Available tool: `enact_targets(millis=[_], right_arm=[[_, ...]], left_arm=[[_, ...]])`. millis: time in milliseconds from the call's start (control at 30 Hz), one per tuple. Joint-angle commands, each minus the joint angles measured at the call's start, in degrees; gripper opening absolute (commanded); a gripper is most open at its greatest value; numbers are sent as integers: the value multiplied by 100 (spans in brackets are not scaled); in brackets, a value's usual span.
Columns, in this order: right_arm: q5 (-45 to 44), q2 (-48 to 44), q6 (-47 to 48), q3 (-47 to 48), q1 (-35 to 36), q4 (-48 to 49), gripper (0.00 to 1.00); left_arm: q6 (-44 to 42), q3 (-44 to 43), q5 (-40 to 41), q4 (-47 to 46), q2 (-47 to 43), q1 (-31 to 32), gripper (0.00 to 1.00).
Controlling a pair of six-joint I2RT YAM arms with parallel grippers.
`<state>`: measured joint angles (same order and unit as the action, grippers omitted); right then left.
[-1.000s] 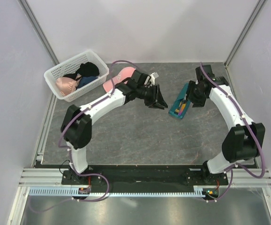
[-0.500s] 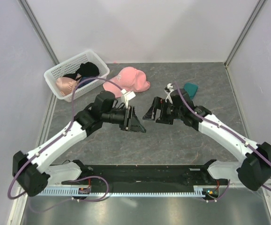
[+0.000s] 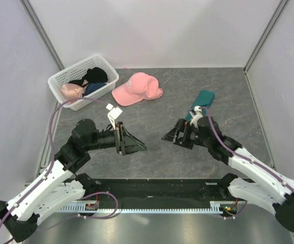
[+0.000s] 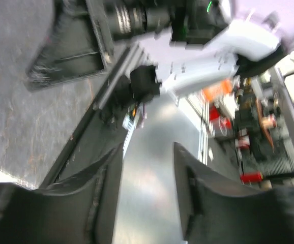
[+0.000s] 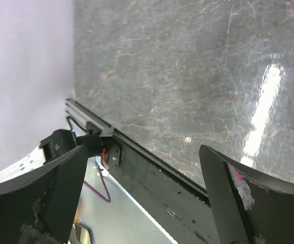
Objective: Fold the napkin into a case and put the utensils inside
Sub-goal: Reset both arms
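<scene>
R pincer (image 3: pixel 167 136) & L pincer (image 3: pixel 139 147) gape empty, facing each other; I'd park both well clear of case (image 3: pixel 202 100), slow.

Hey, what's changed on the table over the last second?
The left claw pulled back from over the pink cap toward the near edge. The right claw pulled back from the folded napkin and opened wide. Both are empty now. The folded napkin, pink cap and white basket stayed put.

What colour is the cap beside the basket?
The cap is pink, best seen in the top external view.
</scene>
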<state>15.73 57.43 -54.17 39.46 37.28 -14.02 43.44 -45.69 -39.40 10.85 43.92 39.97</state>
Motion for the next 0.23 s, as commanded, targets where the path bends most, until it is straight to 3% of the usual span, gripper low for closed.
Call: enact_targets(millis=[0,100,133,200], right_arm=[[-140,-1268,-365,-973,16,752,98],[0,-1778,-515,-1553,16,935,98],[18,-1892,-559,-1677,16,1023,98],[-17,-2314,-725,-1888,8,1242,98]], left_arm=[[1302,1025,932,-1038,-1059,-6,59],[2322,1992,1574,-1418,-1964,-6,73],[2518,2394,1706,-1463,-2410,-6,81],[2880,2670,2066,-1463,-2896,-6,90]])
